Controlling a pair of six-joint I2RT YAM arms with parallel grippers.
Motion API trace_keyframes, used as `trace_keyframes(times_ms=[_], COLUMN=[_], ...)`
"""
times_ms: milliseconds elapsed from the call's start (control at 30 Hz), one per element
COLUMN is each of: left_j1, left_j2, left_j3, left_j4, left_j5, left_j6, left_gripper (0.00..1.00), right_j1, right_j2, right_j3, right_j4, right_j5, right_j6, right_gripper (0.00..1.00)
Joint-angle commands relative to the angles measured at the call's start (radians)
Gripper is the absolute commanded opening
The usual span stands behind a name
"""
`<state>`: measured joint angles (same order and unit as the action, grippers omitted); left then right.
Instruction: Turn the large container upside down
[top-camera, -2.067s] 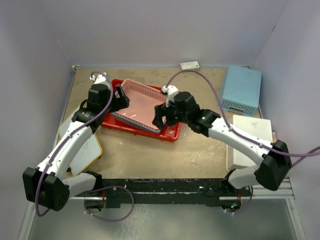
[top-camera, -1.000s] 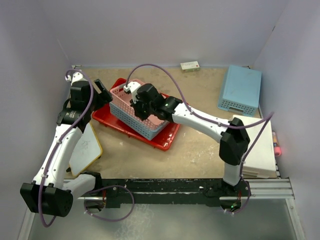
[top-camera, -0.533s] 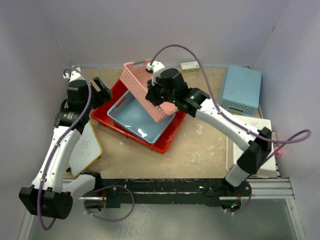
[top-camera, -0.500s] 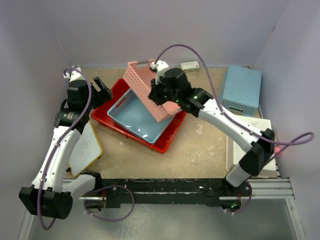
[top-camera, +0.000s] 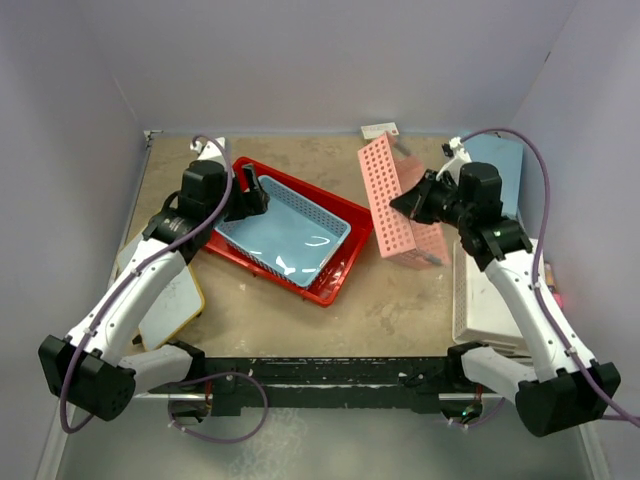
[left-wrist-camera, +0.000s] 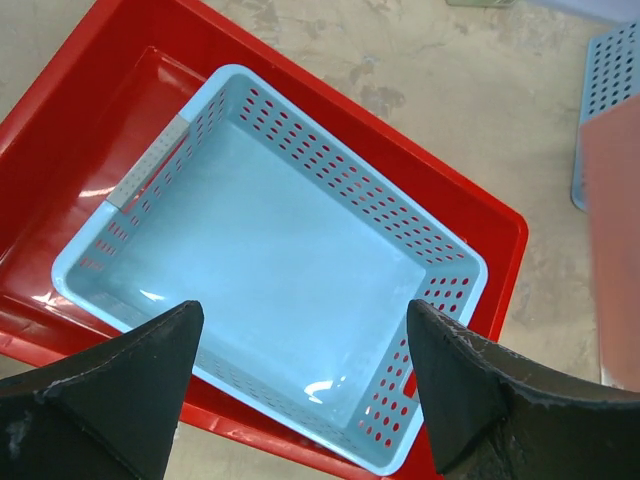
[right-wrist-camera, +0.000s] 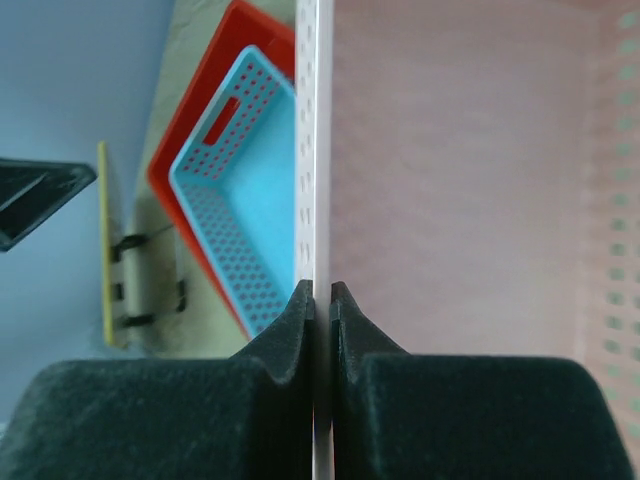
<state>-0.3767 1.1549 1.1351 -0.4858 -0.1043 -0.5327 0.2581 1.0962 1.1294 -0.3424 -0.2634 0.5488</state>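
From above, you see the large container (top-camera: 345, 268) lying open side up on the counter (top-camera: 400, 300), left of centre, with a light-blue basket (top-camera: 285, 235) sitting inside it and covering most of its floor. Your left tool (top-camera: 252, 195) sits at the back left end of that basket. It is dark and small here, so you cannot tell whether it touches the rim. Your right tool (top-camera: 415, 200) holds a pink basket (top-camera: 395, 205) on edge, right of the large container and apart from it. The arm hides part of the pink basket's far side.

From the left wrist, your left tool (left-wrist-camera: 302, 310) is spread wide with nothing between its fingers (left-wrist-camera: 110, 390), above the light-blue basket (left-wrist-camera: 280, 260). The large container's (left-wrist-camera: 60, 130) red rim is cut off at the left and bottom. A pink blur marks the right edge.

From the right wrist, your right tool (right-wrist-camera: 322, 295) is clenched on the pink basket's (right-wrist-camera: 450, 180) thin wall. That wall hides half the scene. Beyond it lies the large container (right-wrist-camera: 195, 100).
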Motion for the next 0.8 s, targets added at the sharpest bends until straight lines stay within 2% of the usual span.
trace_keyframes(times_ms=[0, 167, 300, 567, 767], left_j1=[-0.002, -0.002, -0.001, -0.001, -0.003], left_j2=[0.001, 0.006, 0.005, 0.014, 0.029], left_j3=[0.022, 0.012, 0.006, 0.001, -0.001], left_j4=[0.069, 0.077, 0.071, 0.091, 0.102], left_j5=[-0.053, -0.028, -0.028, -0.027, 0.029], left_j6=[0.04, 0.049, 0.054, 0.044, 0.036], left_gripper=[0.8, 0.8, 0.8, 0.8, 0.8], right_j1=[-0.046, -0.051, -0.046, -0.04, -0.04], right_j2=[-0.025, -0.019, 0.039, 0.196, 0.403], right_j3=[-0.112, -0.292, -0.357, -0.388, -0.373], right_j4=[0.138, 0.443, 0.731, 1.138, 1.597], right_j5=[-0.298, -0.452, -0.514, -0.545, -0.543], right_j6=[0.195, 0.388, 0.565, 0.788, 1.057], right_gripper=[0.0, 0.0, 0.0, 0.0, 0.0])
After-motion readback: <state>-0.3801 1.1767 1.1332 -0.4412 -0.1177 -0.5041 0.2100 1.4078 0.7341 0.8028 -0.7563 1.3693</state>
